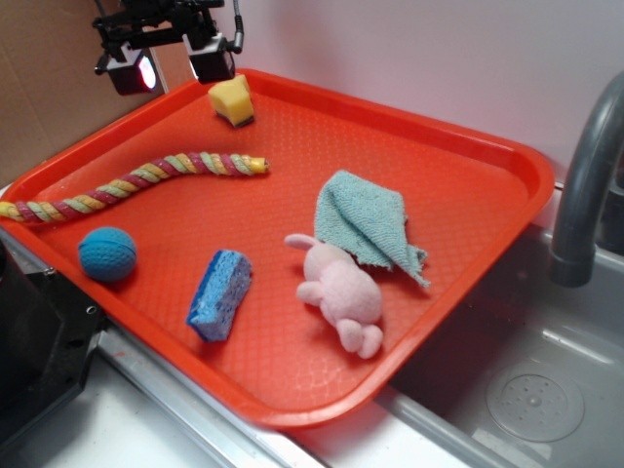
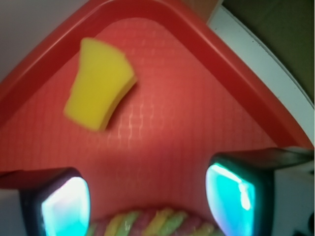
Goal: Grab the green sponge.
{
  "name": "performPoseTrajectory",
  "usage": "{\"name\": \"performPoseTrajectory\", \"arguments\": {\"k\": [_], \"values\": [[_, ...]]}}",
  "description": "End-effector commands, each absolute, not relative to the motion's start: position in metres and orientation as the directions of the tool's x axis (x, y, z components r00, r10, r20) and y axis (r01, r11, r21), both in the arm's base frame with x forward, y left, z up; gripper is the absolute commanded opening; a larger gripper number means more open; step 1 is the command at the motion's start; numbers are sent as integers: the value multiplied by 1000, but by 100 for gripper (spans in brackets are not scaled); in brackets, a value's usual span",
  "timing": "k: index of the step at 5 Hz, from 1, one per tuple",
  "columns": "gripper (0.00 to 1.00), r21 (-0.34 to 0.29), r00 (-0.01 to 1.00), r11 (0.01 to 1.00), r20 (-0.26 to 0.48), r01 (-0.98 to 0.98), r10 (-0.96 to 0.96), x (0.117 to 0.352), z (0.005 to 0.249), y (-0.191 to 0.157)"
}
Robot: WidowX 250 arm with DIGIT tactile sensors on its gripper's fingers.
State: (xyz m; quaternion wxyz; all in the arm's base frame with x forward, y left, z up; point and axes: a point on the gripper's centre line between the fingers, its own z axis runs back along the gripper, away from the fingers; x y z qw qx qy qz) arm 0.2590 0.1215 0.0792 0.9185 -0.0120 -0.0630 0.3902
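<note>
Exterior view: an orange tray (image 1: 458, 136) beside a sink (image 1: 546, 390) and grey faucet (image 1: 585, 185) carries a twisted rope toy (image 1: 136, 183), a blue ball (image 1: 107, 253), a blue sponge (image 1: 220, 292), a pink plush animal (image 1: 343, 292) and a teal terry cloth (image 1: 366, 222). None of the last four shows in the wrist view.

Wrist view: only the tray's far corner (image 2: 236, 64), the green sponge (image 2: 100, 84) and a strip of the rope toy (image 2: 147, 223) at the bottom edge, between the two fingertips.

Gripper: the gripper (image 1: 174, 60) hangs above the tray's far-left corner with its fingers spread wide. In the wrist view its pads (image 2: 231, 194) glow cyan, nothing lies between them and they touch nothing.

Green sponge, place: in the tray's far-left corner (image 1: 232, 100), near the far rim, just right of the gripper and apart from it; well clear of the other objects.

Green sponge, look: a small chunky yellow foam block, wedge-like from above, with a thin darker layer along its lower edge in the exterior view; the wrist view is blurred.
</note>
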Motion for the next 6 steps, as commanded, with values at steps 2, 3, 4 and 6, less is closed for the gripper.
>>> {"name": "performPoseTrajectory", "arguments": {"k": [2,3,4,6], "values": [[100,-77,654,674,184,-735,734,262,99,141],[100,-77,654,674,184,-735,734,262,99,141],[100,-107,483,493,112,-863,869,285,93,142],[100,-129,448,469,161,-874,879,276,76,128]]}}
